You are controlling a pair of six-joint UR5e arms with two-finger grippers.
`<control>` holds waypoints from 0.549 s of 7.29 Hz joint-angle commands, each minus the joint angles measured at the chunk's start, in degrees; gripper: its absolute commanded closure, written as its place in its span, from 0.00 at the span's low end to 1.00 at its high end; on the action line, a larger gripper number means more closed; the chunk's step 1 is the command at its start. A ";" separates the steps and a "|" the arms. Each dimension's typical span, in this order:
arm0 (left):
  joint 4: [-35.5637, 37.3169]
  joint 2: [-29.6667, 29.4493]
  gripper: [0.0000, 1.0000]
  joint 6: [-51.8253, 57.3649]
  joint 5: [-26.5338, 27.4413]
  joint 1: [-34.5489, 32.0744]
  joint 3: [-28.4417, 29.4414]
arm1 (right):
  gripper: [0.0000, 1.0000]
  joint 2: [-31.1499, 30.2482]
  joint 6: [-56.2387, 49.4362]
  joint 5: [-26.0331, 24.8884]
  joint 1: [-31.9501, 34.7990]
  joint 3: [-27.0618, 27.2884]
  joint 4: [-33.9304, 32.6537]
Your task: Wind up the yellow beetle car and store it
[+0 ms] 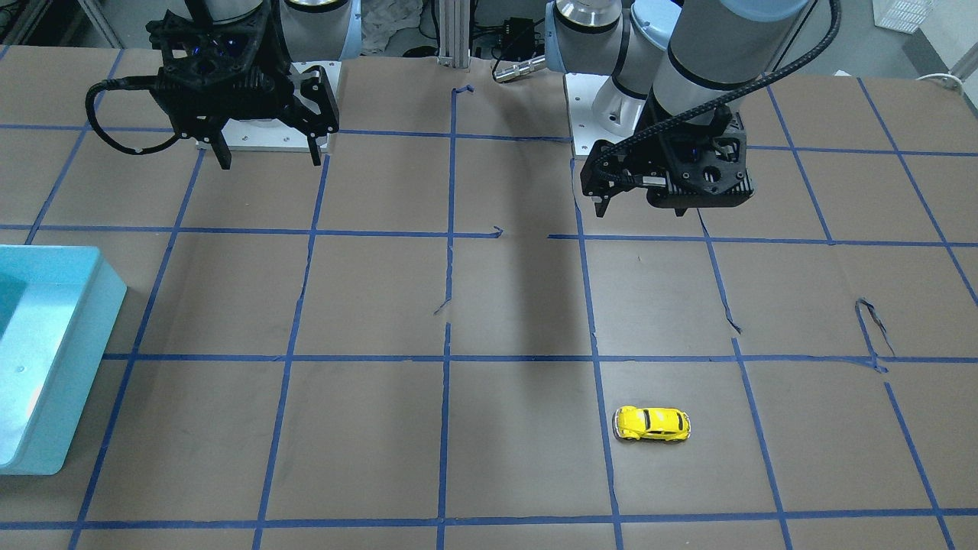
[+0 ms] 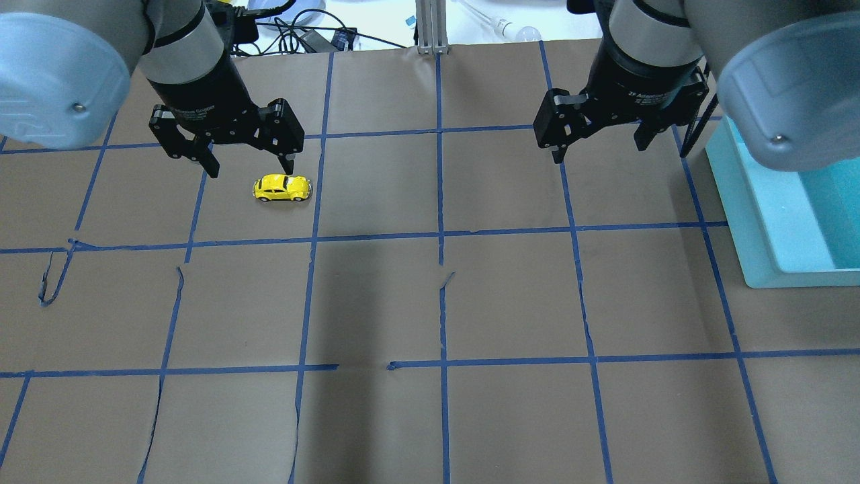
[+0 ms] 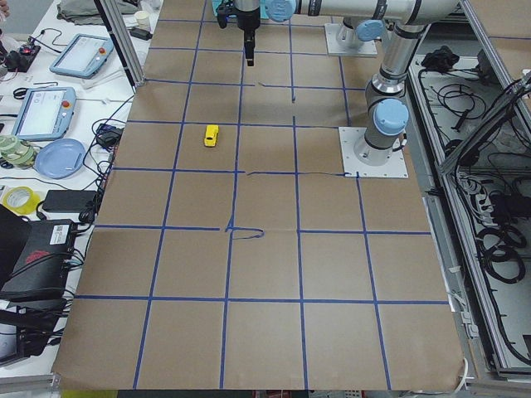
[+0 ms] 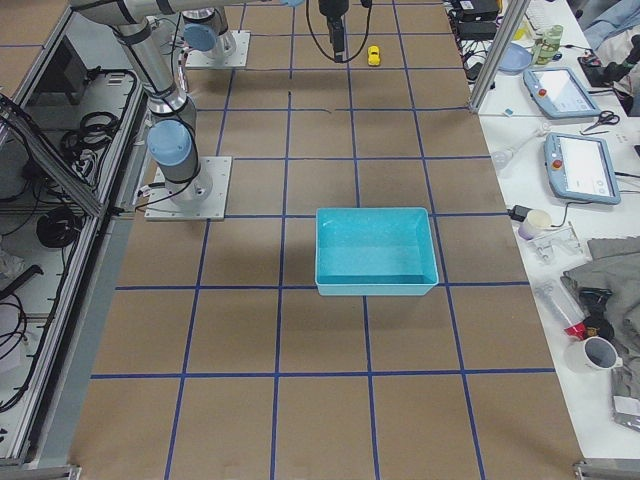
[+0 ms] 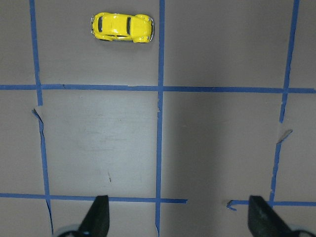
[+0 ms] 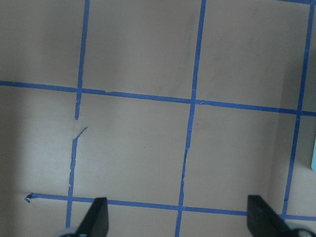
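Note:
The yellow beetle car (image 2: pixel 282 188) stands on its wheels on the brown paper, on the robot's left side; it also shows in the front view (image 1: pixel 652 424) and the left wrist view (image 5: pixel 123 28). My left gripper (image 2: pixel 250 168) is open and empty, raised above the table, nearer the robot than the car; the front view (image 1: pixel 649 206) shows that gap. Its fingertips (image 5: pixel 98 217) are far from the car. My right gripper (image 2: pixel 598 149) is open and empty, raised over bare paper (image 6: pixel 177 219). A teal bin (image 2: pixel 759 222) stands on the robot's right side.
Blue tape lines grid the brown paper, with loose torn ends (image 2: pixel 54 282). The arms' base plates (image 3: pixel 373 153) sit at the robot's side. A bench with tablets and cables (image 3: pixel 41 112) borders the far table edge. The teal bin (image 4: pixel 375 285) holds nothing.

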 commanded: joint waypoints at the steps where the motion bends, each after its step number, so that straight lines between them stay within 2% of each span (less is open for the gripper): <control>1: -0.05 -0.12 0.00 0.00 -0.42 -0.20 0.00 | 0.00 0.07 0.02 0.02 0.01 0.00 -0.09; 3: -0.22 0.57 0.00 0.44 -0.78 0.06 0.09 | 0.00 -0.02 -0.07 0.02 0.10 0.00 -0.09; 4: -0.22 0.93 0.00 4.62 -0.87 0.41 0.09 | 0.00 -0.02 0.02 0.02 0.10 0.00 -0.09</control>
